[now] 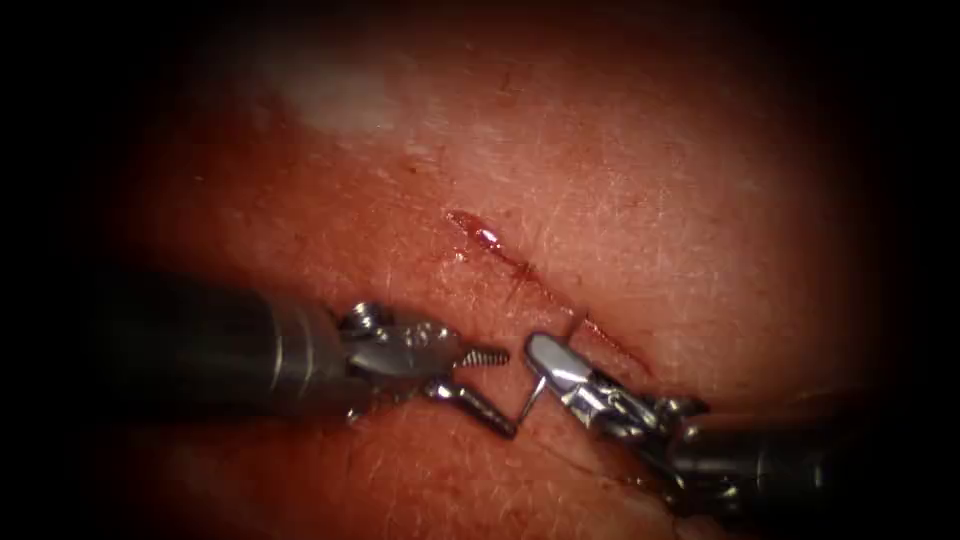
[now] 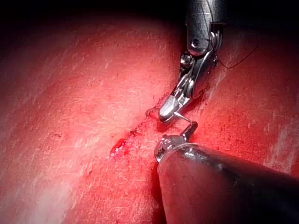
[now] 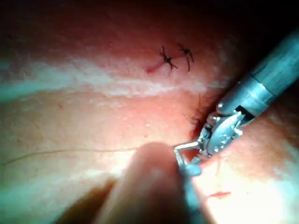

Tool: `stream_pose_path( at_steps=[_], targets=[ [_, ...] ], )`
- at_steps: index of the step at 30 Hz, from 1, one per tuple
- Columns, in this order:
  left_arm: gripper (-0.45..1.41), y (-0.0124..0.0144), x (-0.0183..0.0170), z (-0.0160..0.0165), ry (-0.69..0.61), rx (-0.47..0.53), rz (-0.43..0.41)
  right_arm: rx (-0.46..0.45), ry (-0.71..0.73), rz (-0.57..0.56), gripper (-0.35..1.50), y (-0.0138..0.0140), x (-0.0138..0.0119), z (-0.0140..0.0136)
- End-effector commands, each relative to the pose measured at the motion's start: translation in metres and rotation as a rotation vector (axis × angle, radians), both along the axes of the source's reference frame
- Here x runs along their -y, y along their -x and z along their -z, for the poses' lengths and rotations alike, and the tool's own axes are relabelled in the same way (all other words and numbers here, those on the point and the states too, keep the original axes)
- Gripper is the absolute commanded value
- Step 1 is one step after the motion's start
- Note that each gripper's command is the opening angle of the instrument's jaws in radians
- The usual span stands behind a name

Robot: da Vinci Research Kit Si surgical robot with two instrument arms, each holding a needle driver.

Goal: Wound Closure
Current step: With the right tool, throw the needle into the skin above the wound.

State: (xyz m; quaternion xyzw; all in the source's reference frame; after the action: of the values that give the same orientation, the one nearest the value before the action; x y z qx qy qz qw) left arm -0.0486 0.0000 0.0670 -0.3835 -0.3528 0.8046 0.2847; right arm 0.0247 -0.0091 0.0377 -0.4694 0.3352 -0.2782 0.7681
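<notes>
Your left pincer (image 1: pixel 490 385) is apart, holding nothing. Your right pincer (image 1: pixel 545 355) is clamped on the needle (image 1: pixel 530 398), just left of the cut (image 1: pixel 520 270), above the tissue (image 1: pixel 650 180). A weak grip could let it slip.

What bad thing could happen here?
The right gripper pinches the needle around its middle, but it might twist or slip. The left gripper is open close beside it and might bump the needle. The needle's end sits by the cut and might scratch the tissue.
</notes>
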Motion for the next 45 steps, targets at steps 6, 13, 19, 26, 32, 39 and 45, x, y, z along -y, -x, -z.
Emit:
stream_pose_path(
  at_steps=[6, 13, 19, 26, 32, 39, 45],
  targets=[
    [0.46, 0.0012, 0.0012, -0.0010, -0.008, -0.003, -0.010, -0.002, -0.120, -0.041, -0.35, -0.0003, 0.0012, -0.0033],
    [0.46, 0.0013, 0.0013, -0.0010, -0.008, 0.000, -0.019, -0.031, -0.243, -0.129, -0.35, 0.0010, 0.0009, -0.0042],
    [0.46, 0.0013, 0.0013, -0.0009, -0.009, 0.003, -0.023, -0.052, -0.351, -0.211, -0.35, 0.0028, 0.0006, -0.0054],
    [0.46, 0.0012, 0.0012, -0.0007, -0.010, 0.007, -0.027, -0.072, -0.433, -0.295, -0.35, 0.0037, 0.0005, -0.0064],
    [0.47, 0.0012, 0.0011, -0.0007, -0.011, 0.008, -0.029, -0.097, -0.451, -0.293, -0.35, 0.0029, 0.0006, -0.0054],
    [0.47, 0.0021, 0.0007, 0.0000, -0.013, 0.001, -0.019, -0.125, -0.333, -0.222, -0.35, 0.0015, 0.0000, 0.0004],
    [0.47, 0.0028, -0.0002, -0.0001, 0.003, -0.022, 0.008, -0.186, -0.302, -0.217, -0.35, 0.0017, -0.0015, 0.0060]
  ],
)
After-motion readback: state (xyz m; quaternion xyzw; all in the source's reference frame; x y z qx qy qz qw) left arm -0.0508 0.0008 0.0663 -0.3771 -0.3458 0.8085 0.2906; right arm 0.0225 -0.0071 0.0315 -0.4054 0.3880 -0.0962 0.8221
